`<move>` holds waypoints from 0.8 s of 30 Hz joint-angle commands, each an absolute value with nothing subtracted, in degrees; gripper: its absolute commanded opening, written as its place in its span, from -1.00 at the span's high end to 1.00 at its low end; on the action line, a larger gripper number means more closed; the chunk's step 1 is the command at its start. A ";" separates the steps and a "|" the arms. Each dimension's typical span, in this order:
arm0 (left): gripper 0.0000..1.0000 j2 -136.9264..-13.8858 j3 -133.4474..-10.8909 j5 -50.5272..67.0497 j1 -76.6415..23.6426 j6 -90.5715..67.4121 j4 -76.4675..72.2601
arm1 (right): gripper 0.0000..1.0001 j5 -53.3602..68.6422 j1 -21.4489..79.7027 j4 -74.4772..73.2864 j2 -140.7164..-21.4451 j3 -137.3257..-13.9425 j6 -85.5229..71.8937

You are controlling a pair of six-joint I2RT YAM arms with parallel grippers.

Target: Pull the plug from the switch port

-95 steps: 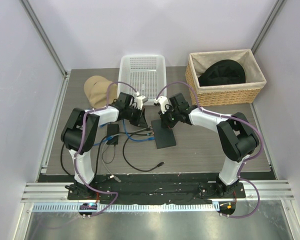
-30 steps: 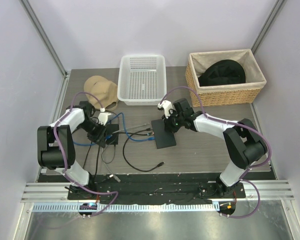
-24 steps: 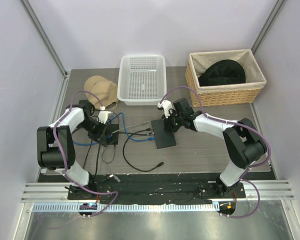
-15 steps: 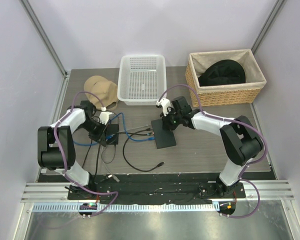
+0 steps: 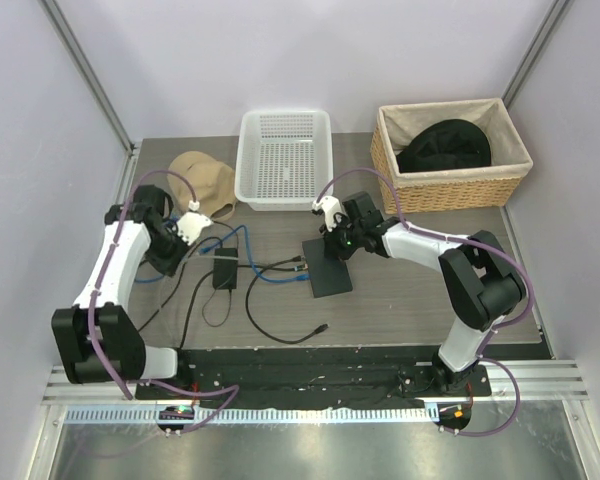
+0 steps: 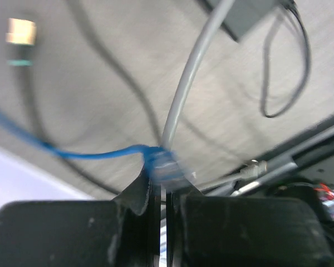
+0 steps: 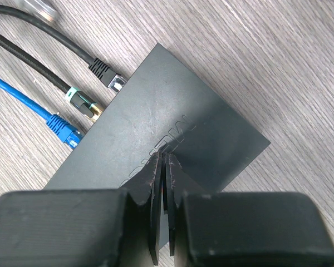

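Since a moment ago the left arm has swung out to the left, farther from the switch [image 5: 328, 268]. It lies flat, mid-table, and the right gripper [image 7: 163, 159] seems to press on its top, fingers squeezed together with nothing between. Well apart, the left gripper [image 6: 158, 186] pinches a grey cable [image 6: 166, 167]. At the back, a wicker basket [image 5: 450, 192] holds something black [image 5: 442, 145]. A white basket [image 5: 280, 203] stands beside a tan cap [image 5: 205, 180].
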State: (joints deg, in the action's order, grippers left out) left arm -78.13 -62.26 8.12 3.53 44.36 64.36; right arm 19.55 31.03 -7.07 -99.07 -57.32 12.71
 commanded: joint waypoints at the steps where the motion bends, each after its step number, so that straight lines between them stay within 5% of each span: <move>1: 1.00 -75.76 -72.57 4.92 3.95 44.57 65.30 | 0.80 18.37 31.29 -8.00 -99.49 -56.43 12.74; 11: 1.00 -78.31 -81.65 -6.23 3.87 29.89 53.62 | 0.80 18.46 31.20 -7.29 -98.97 -55.81 12.66; 24: 1.00 -76.03 -71.39 -18.56 6.33 25.84 42.28 | 0.80 18.54 31.29 -6.94 -98.44 -55.19 12.22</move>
State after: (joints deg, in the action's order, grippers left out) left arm -78.19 -75.44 -15.84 4.93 29.02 48.25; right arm 19.59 31.03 -4.97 -98.89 -56.27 12.62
